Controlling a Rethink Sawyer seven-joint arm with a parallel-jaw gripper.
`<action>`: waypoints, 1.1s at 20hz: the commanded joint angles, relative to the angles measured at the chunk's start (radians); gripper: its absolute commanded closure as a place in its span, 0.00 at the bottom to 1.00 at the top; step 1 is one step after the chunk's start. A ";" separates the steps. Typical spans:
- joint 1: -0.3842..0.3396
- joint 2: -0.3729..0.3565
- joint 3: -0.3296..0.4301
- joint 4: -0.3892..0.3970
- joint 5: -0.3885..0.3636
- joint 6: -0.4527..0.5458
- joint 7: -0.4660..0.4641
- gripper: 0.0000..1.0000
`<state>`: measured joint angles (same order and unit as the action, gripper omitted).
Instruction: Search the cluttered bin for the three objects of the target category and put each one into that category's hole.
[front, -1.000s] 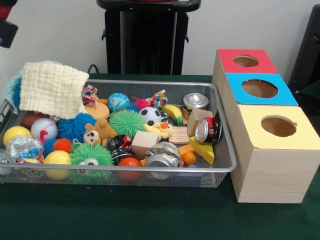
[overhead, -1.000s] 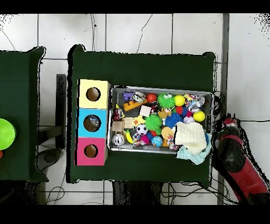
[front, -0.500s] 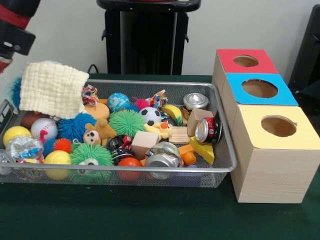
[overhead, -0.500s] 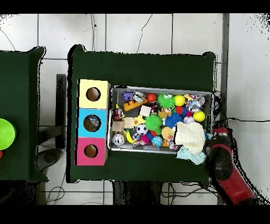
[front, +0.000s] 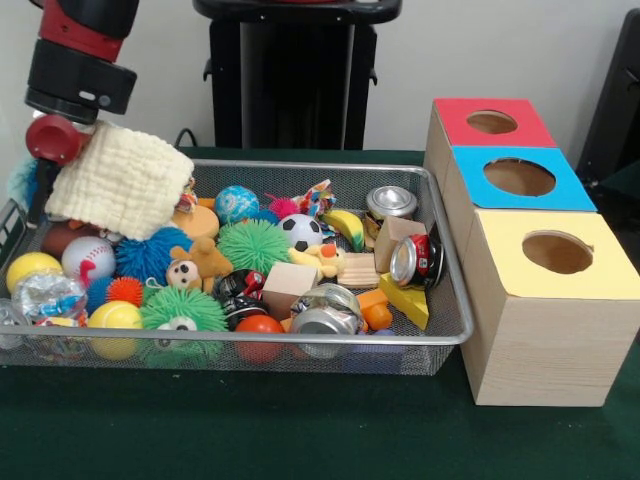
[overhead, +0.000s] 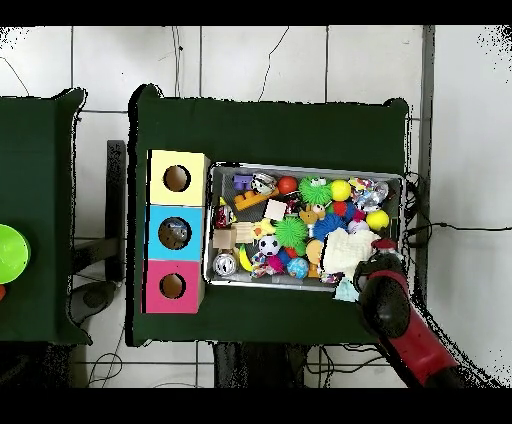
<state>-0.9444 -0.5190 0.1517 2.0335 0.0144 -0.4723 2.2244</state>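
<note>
Since the earlier frame, the arm (front: 80, 60) is being swung in over the bin's (front: 440, 300) corner, and the cloth (front: 125, 180) is being nudged inward. The fingers are hidden, so their state cannot be told. The search step is judged to be under way. Cans (front: 418, 260) are lying near the boxes (front: 540, 310); next, the target category's objects are needing to be uncovered.

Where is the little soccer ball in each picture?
Front view: the soccer ball sits mid-bin, right of the green spiky ball.
Overhead view: the soccer ball lies in the bin's left half, just left of the green spiky ball.
Shared landmark: the blue-topped box, the middle one of three.
</note>
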 joint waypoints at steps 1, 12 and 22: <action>-0.051 0.046 0.125 -0.014 -0.036 0.015 0.241 0.00; -0.168 0.148 0.187 -0.103 -0.135 0.045 0.172 0.00; -0.141 0.195 0.186 -0.112 -0.119 -0.015 0.196 0.00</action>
<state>-1.1186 -0.4120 0.2614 1.9969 -0.0957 -0.4798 2.2265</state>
